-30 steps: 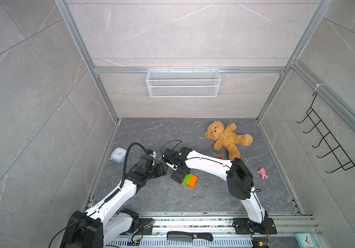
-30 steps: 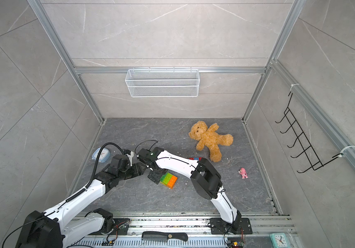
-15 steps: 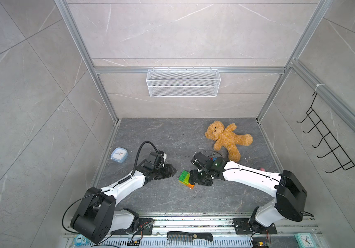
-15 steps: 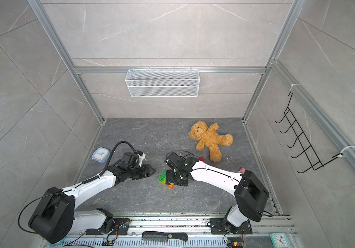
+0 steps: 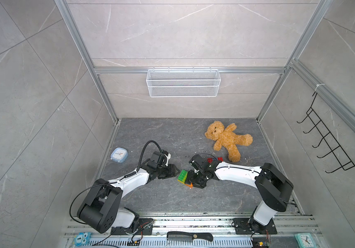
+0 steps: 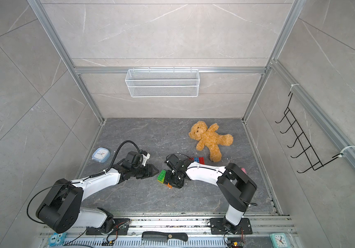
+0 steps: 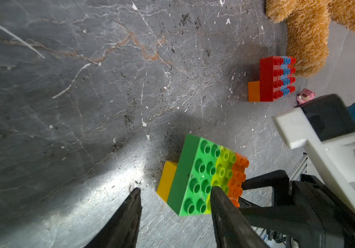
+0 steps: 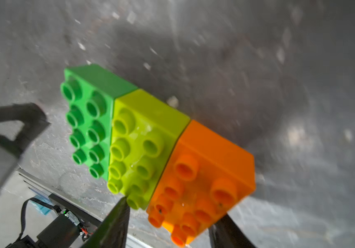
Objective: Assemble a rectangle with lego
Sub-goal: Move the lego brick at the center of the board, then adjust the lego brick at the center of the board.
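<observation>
A flat lego block [image 5: 182,176] [image 6: 161,175] of green, lime and orange bricks, with yellow under it, lies mid-floor. My right gripper [image 8: 172,221] [image 5: 191,182] is part open around its orange end [image 8: 204,176]; one finger touches the lime brick. My left gripper [image 7: 175,193] [image 5: 175,171] stands open at the green side [image 7: 193,176], with the block's near corner between its fingertips. A second lego block [image 7: 276,78] [image 5: 214,159] of red and blue bricks on orange lies by the teddy's leg.
A brown teddy bear [image 5: 226,139] lies at the back right. A pale blue clock [image 5: 119,154] sits near the left wall. A tiny pink figurine [image 7: 305,96] is near the right wall. A wire basket [image 5: 183,82] hangs on the back wall.
My right gripper swung from the block's far left side to its right side and narrowed around the orange end. My left gripper moved right, up to the green side, and narrowed a little.
</observation>
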Robot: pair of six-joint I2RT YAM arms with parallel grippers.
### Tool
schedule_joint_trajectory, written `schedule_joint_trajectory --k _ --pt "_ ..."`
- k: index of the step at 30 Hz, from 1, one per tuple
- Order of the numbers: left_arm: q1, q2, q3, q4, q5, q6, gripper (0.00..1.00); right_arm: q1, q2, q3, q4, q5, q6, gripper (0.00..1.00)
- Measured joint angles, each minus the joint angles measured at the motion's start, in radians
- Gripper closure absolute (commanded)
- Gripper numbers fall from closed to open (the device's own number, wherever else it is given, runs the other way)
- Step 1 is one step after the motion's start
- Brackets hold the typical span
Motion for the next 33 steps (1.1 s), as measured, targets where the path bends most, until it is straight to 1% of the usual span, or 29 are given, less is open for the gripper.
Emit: schedule_joint_trajectory --k 3,6,8,11,13,15,18,21,24,28,33 --pt "0.039 -0.01 0.0 -0.016 -0.014 0.0 0.44 -0.015 0.064 0.087 -0.008 -0.004 -0.052 0.47" --pt "0.079 -0.031 0.0 -0.04 -0.024 0.001 0.4 -0.023 0.123 0.171 -0.022 -0.006 -0.105 0.47" --pt "0.091 -0.045 0.0 -0.055 -0.034 -0.002 0.37 -0.023 0.144 0.209 -0.042 -0.003 -0.142 0.48" --pt "0.092 -0.051 0.001 -0.06 -0.047 -0.003 0.37 -0.025 0.149 0.228 -0.067 0.001 -0.179 0.47" --pt "0.094 -0.048 0.01 -0.074 -0.048 -0.003 0.37 -0.029 0.149 0.23 -0.075 0.0 -0.188 0.45" --pt "0.098 -0.036 0.036 -0.088 -0.048 -0.002 0.37 -0.035 0.149 0.23 -0.076 0.0 -0.19 0.38" --pt "0.1 0.004 0.106 -0.101 -0.047 0.002 0.37 -0.043 0.14 0.203 -0.042 -0.009 -0.156 0.33" --pt "0.099 0.059 0.172 -0.103 -0.047 0.014 0.37 -0.049 0.108 0.125 0.018 -0.021 -0.085 0.32" --pt "0.099 0.128 0.215 -0.104 -0.041 0.036 0.4 -0.053 0.076 0.049 0.092 -0.026 0.008 0.32" --pt "0.099 0.192 0.227 -0.115 -0.027 0.056 0.45 -0.053 0.065 -0.006 0.186 -0.026 0.107 0.33" --pt "0.099 0.217 0.227 -0.126 -0.016 0.076 0.52 -0.053 0.064 -0.018 0.258 -0.026 0.16 0.32"
